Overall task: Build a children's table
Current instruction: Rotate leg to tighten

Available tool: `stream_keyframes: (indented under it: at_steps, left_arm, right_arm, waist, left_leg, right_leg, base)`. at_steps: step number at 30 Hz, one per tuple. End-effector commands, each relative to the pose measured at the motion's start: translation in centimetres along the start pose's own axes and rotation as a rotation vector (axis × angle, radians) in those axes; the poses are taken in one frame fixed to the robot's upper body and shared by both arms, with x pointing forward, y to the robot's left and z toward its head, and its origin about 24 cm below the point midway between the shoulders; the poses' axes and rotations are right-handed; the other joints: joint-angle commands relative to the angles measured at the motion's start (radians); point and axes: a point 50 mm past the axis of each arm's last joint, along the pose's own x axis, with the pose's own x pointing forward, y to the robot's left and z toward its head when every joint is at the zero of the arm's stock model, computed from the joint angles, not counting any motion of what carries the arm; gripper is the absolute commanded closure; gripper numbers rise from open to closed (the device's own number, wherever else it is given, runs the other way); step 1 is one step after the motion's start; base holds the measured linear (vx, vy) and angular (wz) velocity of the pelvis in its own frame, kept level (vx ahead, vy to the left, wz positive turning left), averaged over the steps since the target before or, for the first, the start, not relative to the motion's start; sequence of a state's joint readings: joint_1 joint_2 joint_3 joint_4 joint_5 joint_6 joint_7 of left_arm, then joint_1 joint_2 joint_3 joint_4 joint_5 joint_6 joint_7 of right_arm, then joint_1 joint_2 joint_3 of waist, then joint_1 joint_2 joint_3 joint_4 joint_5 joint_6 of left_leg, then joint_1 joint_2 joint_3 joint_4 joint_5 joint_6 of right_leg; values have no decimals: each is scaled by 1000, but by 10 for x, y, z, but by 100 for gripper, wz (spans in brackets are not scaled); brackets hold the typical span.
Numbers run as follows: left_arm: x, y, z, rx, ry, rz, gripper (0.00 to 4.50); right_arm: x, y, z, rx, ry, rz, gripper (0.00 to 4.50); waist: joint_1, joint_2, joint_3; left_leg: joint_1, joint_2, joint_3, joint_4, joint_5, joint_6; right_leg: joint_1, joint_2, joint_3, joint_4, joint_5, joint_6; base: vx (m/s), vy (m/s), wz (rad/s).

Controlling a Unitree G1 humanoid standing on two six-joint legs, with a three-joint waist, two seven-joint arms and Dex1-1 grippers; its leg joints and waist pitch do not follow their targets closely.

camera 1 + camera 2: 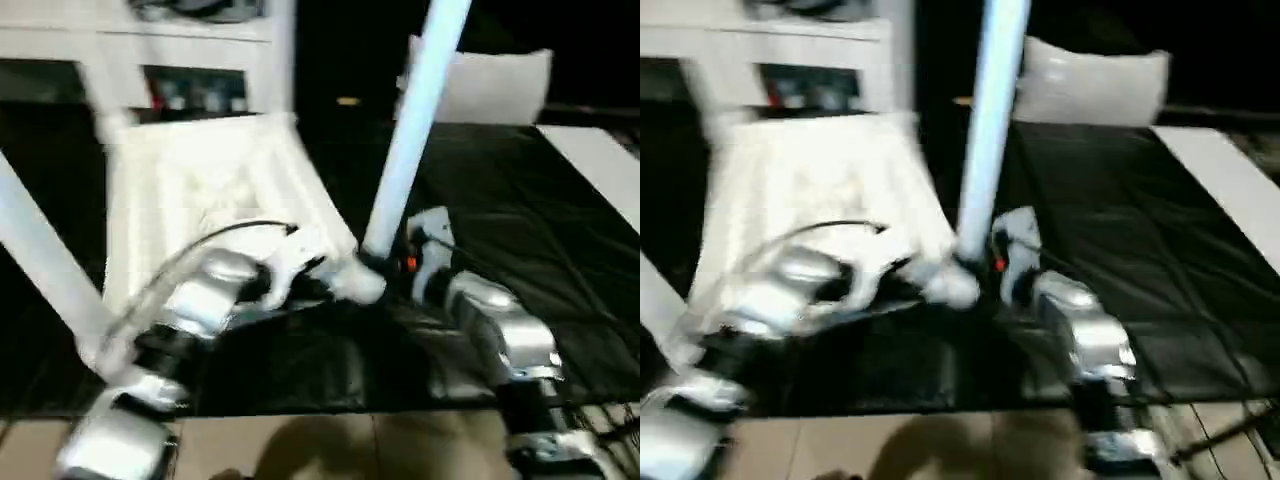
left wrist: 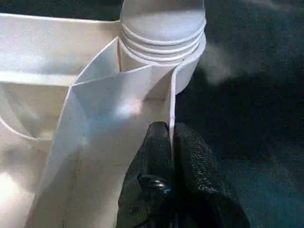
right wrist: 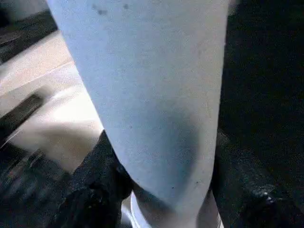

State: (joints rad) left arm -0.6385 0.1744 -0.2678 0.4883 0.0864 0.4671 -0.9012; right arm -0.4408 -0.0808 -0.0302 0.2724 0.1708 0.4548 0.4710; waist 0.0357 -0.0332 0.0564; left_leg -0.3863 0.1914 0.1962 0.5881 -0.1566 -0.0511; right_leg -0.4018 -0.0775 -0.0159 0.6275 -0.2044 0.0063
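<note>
The white table top (image 1: 200, 190) lies upside down on a black mat, its ribbed underside facing up. One white leg (image 1: 410, 140) stands upright in the near right corner socket (image 2: 161, 42). Another leg (image 1: 40, 260) slants up at the far left. My left gripper (image 2: 171, 130) is shut on the thin rim wall of the table top just beside that socket; it also appears at the near right corner (image 1: 320, 275). My right gripper (image 1: 405, 262) sits low on the upright leg, one black finger (image 3: 95, 185) on each side of the tube, clamped on it.
A white cabinet (image 1: 180, 40) stands behind the table top. A grey-white pillow (image 1: 490, 85) lies at the back right. The black mat (image 1: 500, 220) spreads to the right, with a white board (image 1: 600, 160) along its right edge. Beige floor (image 1: 350, 450) runs along the front.
</note>
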Motion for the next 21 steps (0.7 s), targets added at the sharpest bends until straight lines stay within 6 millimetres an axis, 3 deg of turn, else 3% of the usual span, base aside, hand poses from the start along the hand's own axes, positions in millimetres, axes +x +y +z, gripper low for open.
stream_keyframes:
  at_steps: [1,3,8,13,17,19,21]
  left_arm:
    - [13,-14,33,39,-106,-37,450]
    - [19,-18,39,34,-128,-14,450]
    - [20,-20,41,71,-121,0,450]
    - [12,-12,32,71,-88,27,450]
    - [-2,-3,19,114,-63,2,450]
    - [-8,2,14,131,-50,-11,450]
    - [-13,5,11,140,-45,-25,450]
  right_arm:
    - [14,22,-7,23,48,36,237]
    - [17,24,-6,38,28,-4,184]
    - [17,27,-1,27,-31,-45,134]
    - [10,22,-1,-53,-52,-34,89]
    - [-6,7,4,-90,-101,4,50]
    - [-13,1,7,-113,-102,71,41]
    - [-18,-3,6,-130,-84,132,17]
  waist:
    - [9,2,-67]
    - [9,1,-69]
    - [14,8,-74]
    - [15,10,-71]
    - [19,13,-69]
    - [22,12,-69]
    - [27,17,-67]
  left_leg:
    - [18,25,-23,-73,-279,-37]
    - [16,25,-20,-70,-253,-21]
    - [17,26,-17,-66,-157,19]
    - [22,29,-16,-70,-187,16]
    - [21,30,-17,-71,-209,14]
    - [25,31,-16,-71,-232,13]
    - [24,32,-16,-71,-226,12]
  right_leg:
    - [33,-52,24,-95,-269,-169]
    - [36,-51,25,-93,-220,-174]
    - [45,-44,24,-76,-14,-213]
    - [45,-46,23,-81,-39,-218]
    - [46,-47,24,-83,-60,-213]
    - [45,-46,24,-87,-87,-213]
    - [43,-47,25,-85,-82,-214]
  base:
    - [0,0,0]
    - [0,0,0]
    - [0,0,0]
    - [0,0,0]
    - [0,0,0]
    - [0,0,0]
    - [0,0,0]
